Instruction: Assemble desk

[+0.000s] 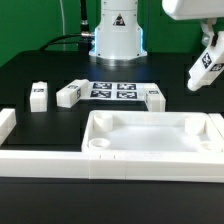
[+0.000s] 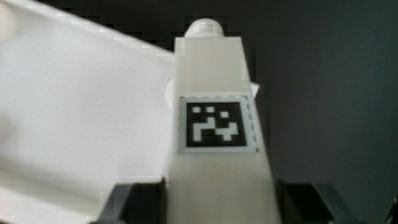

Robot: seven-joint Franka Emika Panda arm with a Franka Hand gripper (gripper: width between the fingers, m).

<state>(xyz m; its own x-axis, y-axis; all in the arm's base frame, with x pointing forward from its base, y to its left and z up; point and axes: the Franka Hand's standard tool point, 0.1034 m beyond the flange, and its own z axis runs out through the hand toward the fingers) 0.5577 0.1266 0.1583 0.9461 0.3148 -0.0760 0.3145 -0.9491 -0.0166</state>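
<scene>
**Desk set: one leg in hand, bound for a corner socket**

1. Tabletop (image 1: 150, 128). It lies rim-up at the front of the table, just behind the border rail (image 1: 60, 165). Its round corner sockets (image 1: 100, 144) are, as far as we can see, unfilled. We judge the step in hand to be carrying a leg to a socket at the exterior view's right. To do it well, we would stand the leg upright, centre its end over the hole before lowering, and press straight down with no sideways push.

2. Gripper (image 1: 211, 45). It hangs in the air above the tabletop's end at the exterior view's right. The jaws are clamped on the leg's two flanks, only the leg's width apart. The wrist view shows a dark finger (image 2: 135, 203) on either side.

3. Held leg (image 1: 205, 70). It is tilted and touches nothing but the jaws, with its tag facing the wrist camera.

4. Loose legs (image 1: 38, 95). We count three, lying beside the marker board (image 1: 112, 90).
</scene>
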